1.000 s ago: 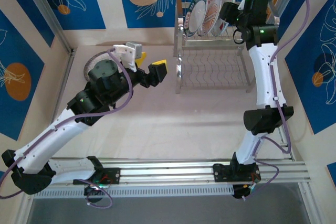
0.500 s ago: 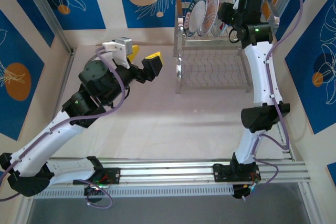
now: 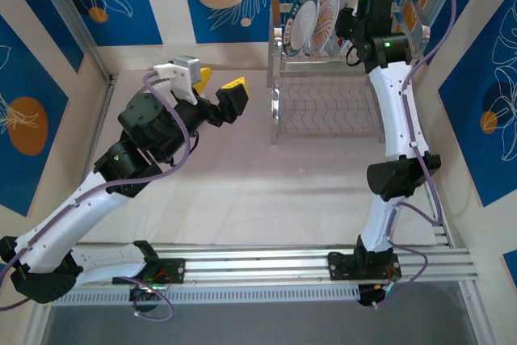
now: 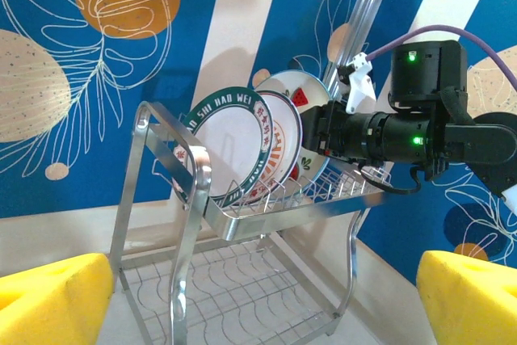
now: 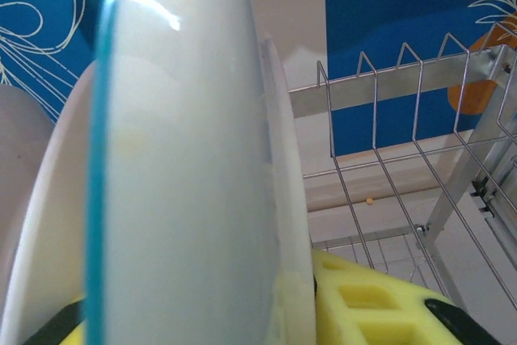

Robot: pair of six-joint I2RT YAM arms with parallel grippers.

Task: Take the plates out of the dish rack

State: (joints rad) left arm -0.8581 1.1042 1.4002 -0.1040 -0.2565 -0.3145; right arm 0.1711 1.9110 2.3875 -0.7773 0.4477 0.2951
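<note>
1. Top external: the right claw [image 3: 349, 28] sits at the rightmost of the plates [image 3: 317, 18], which stand on edge in the dish rack [image 3: 327, 107] at the counter's [image 3: 242, 191] back, right of centre. That arm is stretched far. The left claw [image 3: 218, 85] hangs released, left of the rack.
2. Left wrist: the plates face this claw, well apart.
3. Right wrist: a plate rim runs upright between the pads [image 5: 363, 300]; I cannot tell whether they pinch it.

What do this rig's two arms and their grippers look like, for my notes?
The left arm and right arm match: white link shells between bulky black joint housings, dotted with small green lights. A purple cable loops loosely along each. The fingers carry bright yellow blocky pads, one showing square moulded pockets. A white camera bracket sits on the left wrist.
</note>
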